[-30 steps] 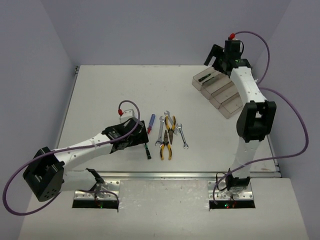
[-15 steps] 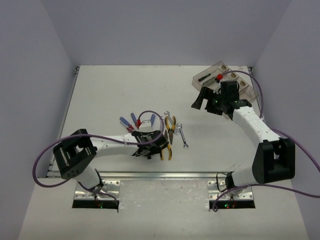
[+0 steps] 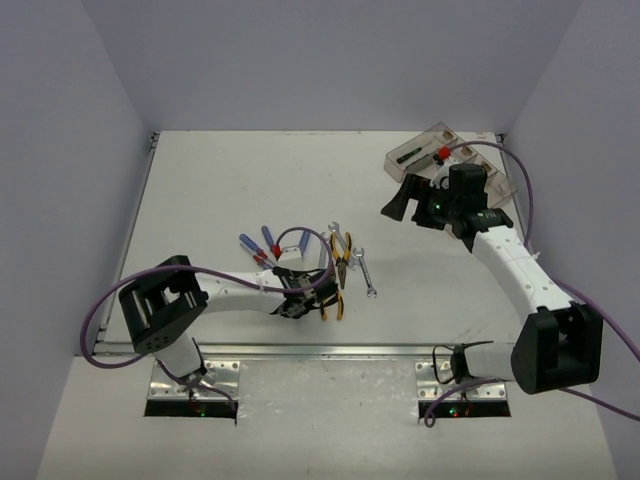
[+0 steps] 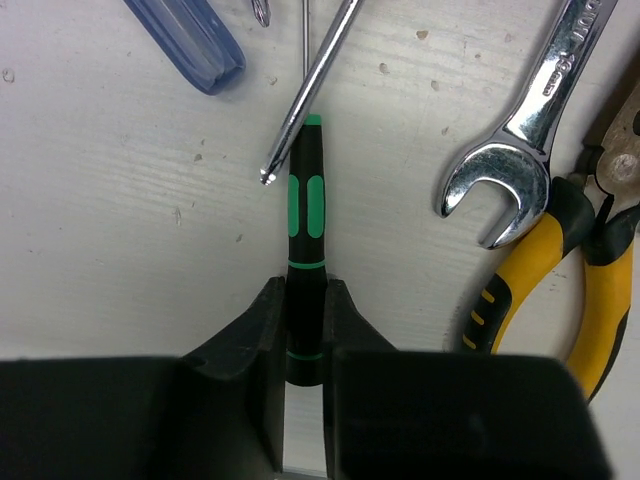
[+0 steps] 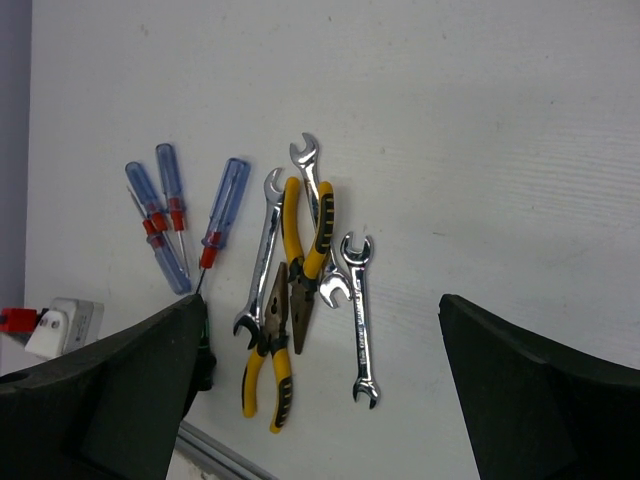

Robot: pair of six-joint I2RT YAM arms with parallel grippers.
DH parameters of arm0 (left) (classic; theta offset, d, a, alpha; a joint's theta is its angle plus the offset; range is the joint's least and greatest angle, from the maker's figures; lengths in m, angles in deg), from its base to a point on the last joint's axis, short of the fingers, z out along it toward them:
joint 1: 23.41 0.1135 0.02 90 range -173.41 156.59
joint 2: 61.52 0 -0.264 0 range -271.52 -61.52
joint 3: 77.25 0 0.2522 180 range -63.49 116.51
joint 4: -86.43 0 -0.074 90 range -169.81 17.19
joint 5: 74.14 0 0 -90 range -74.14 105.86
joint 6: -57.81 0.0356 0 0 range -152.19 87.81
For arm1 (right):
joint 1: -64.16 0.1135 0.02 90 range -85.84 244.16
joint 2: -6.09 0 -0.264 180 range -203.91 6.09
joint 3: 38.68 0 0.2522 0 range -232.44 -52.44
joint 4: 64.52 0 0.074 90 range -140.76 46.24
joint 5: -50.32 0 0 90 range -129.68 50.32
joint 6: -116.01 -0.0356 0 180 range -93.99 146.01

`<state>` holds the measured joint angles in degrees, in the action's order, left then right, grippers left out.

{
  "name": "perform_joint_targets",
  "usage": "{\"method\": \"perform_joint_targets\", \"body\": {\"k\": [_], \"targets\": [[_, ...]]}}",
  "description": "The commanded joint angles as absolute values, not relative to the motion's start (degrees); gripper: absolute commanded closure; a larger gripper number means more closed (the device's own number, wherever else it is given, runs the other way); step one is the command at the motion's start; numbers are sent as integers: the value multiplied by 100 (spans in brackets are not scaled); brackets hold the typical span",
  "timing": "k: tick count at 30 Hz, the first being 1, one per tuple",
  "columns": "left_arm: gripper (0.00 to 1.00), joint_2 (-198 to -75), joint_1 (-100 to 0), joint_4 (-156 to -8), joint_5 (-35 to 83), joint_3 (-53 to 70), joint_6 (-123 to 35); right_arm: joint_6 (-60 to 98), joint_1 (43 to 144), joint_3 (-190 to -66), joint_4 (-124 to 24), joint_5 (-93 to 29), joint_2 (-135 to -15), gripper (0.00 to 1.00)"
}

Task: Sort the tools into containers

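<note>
The black-and-green screwdriver (image 4: 306,200) is being held by the left gripper (image 4: 305,300), whose jaws are pressed tight on both sides of the handle. It is lying flat on the table (image 3: 200,180) at the near edge of the tool pile, and its shaft is pointing away from the gripper. A silver shaft (image 4: 310,90) from another screwdriver is lying at the handle's far end; whether the two are touching cannot be told. A blue handle (image 4: 190,40), a wrench (image 4: 520,130) and the pliers (image 4: 590,290) are lying close by.

The screwdriver is being judged light and stiff, with a round handle that could roll or swing in the jaws. The hold seems to be taken toward one end, so some tilt is to be expected on lifting; mid-handle, on the green inlays, would be the steadier place.

The right gripper (image 3: 410,200) is being held wide apart and empty, above the table between the pile and the bins (image 3: 437,131). Something green is lying in one bin.
</note>
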<state>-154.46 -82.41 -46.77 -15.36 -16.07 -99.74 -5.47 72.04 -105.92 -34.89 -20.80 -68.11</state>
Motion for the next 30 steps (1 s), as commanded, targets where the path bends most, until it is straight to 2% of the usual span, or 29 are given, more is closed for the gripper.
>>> {"method": "perform_joint_targets", "body": {"k": [1, 12, 16, 23, 26, 30], "targets": [[100, -15181, -8366, -4795, -1454, -1716, -9882, -610, 7215, -10485, -3780, -1767, -6697, 1], [100, -14116, -8622, -4808, -873, -1472, -8911, -806, 7248, -10246, -3850, -1226, -6564, 1], [100, -13718, -8656, -4868, -789, -1330, -8459, -960, 7251, -10021, -4140, -661, -6524, 1], [100, -12889, -8656, -6773, -555, -1475, -7110, -2332, 7611, -8981, -6079, 645, -6278, 3], [100, -12877, -8650, -7518, -417, -1379, -6746, -2693, 7950, -8732, -6612, 609, -6104, 5], [100, -13127, -8640, -7728, -318, -1019, -6510, -2871, 8186, -8641, -6729, 352, -5860, 7]]}}
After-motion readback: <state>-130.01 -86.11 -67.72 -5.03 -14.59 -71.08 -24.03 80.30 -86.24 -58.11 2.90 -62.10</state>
